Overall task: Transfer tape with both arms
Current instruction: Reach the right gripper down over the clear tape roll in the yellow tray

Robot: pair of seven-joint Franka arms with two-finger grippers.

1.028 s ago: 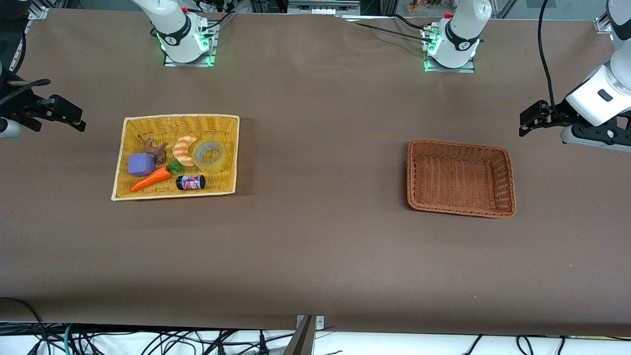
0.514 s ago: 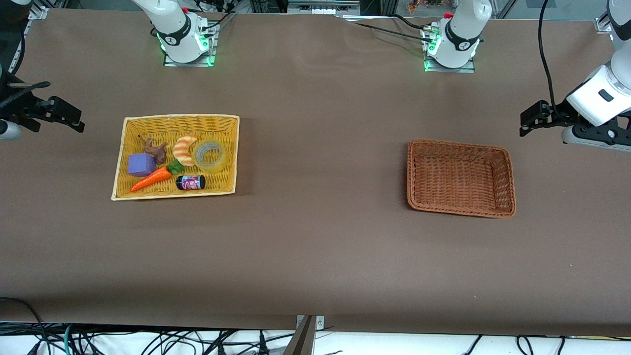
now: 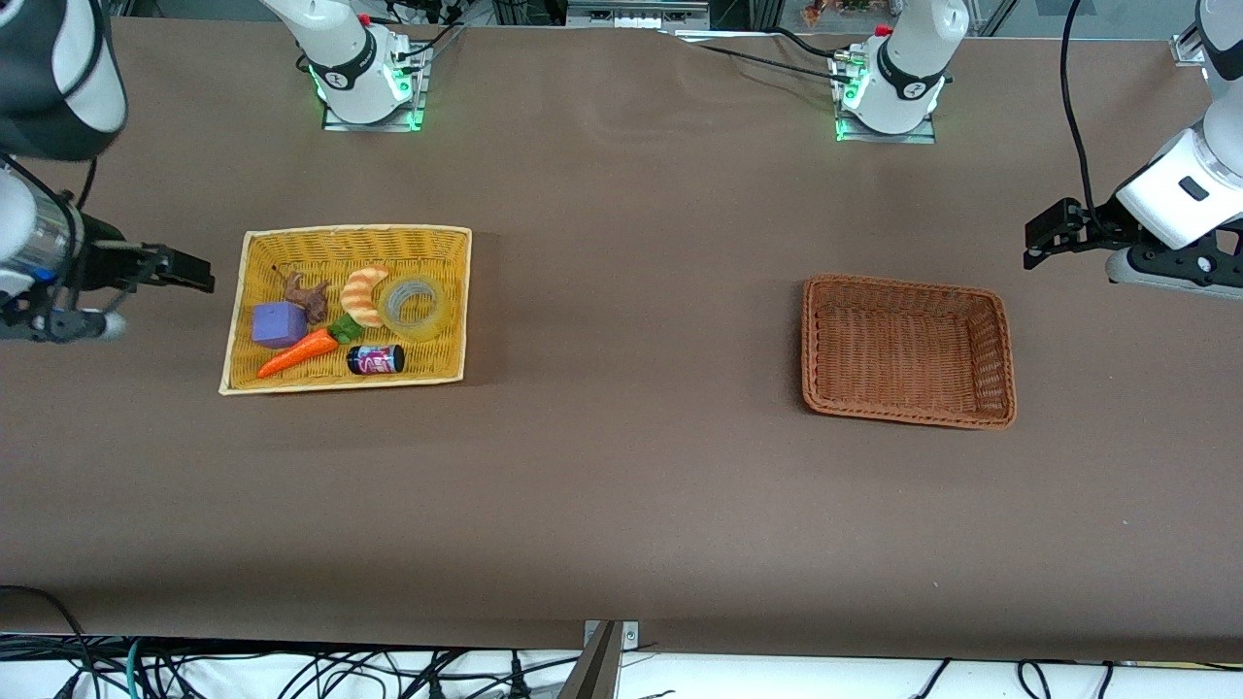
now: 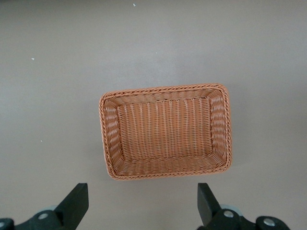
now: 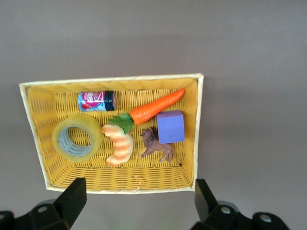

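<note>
Front view: tape [image 3: 415, 306] beside right claw [image 3: 184, 272].

yellowish translucent tape [image 3: 415, 306] roll lies flat in the yellow basket [image 3: 291, 243], touching the croissant [image 3: 362, 294].

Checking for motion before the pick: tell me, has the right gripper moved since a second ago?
Yes. The right gripper has shifted toward the yellow basket, its tips now closer to the rim.

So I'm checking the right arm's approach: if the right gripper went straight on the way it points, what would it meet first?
Probably the yellow basket: the open right gripper looks into it, toward the croissant beside the tape. Depth is unclear.
</note>
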